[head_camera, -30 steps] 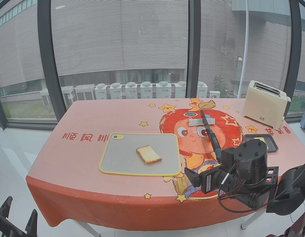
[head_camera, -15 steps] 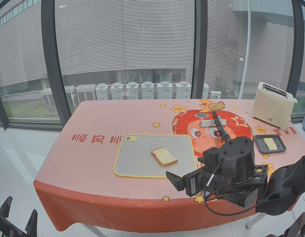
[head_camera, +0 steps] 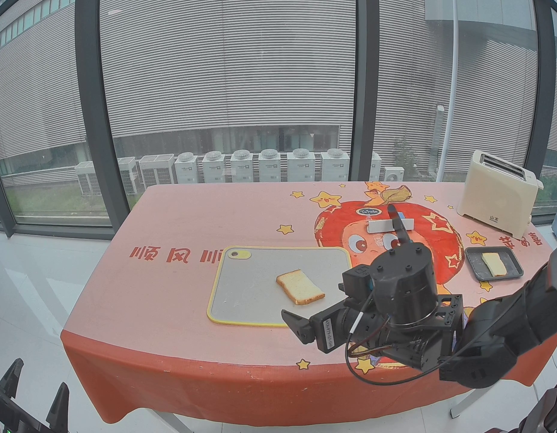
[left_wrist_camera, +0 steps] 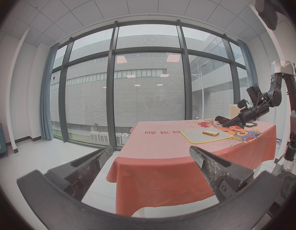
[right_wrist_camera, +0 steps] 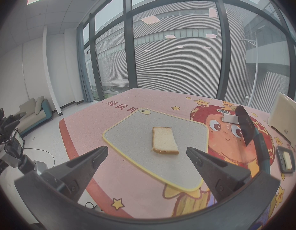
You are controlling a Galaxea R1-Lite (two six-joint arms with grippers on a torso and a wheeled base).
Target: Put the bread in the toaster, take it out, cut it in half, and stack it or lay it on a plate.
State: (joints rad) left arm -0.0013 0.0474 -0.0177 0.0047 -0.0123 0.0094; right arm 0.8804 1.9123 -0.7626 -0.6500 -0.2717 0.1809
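Note:
A slice of bread [head_camera: 300,287] [right_wrist_camera: 165,140] lies flat on the grey, yellow-rimmed cutting board [head_camera: 248,296] [right_wrist_camera: 129,134]. My right gripper [head_camera: 295,327] [right_wrist_camera: 148,163] hovers open over the board's near right corner, just short of the bread, with nothing between its fingers. The cream toaster [head_camera: 498,192] [right_wrist_camera: 287,117] stands at the table's far right. A black-bladed knife [head_camera: 399,226] [right_wrist_camera: 250,130] rests on a white holder right of the board. My left gripper [head_camera: 35,392] [left_wrist_camera: 149,154] is open and low, well off the table's left side.
A small dark tray [head_camera: 510,267] [right_wrist_camera: 280,154] holding a pale yellow piece sits in front of the toaster. The orange tablecloth [head_camera: 182,224] is bare left of and behind the board. Windows stand behind the table.
The head camera shifted between the earliest frame and the middle one. Since then my right gripper has moved left and farther over the table, toward the board's corner. Bread and left gripper unmoved.

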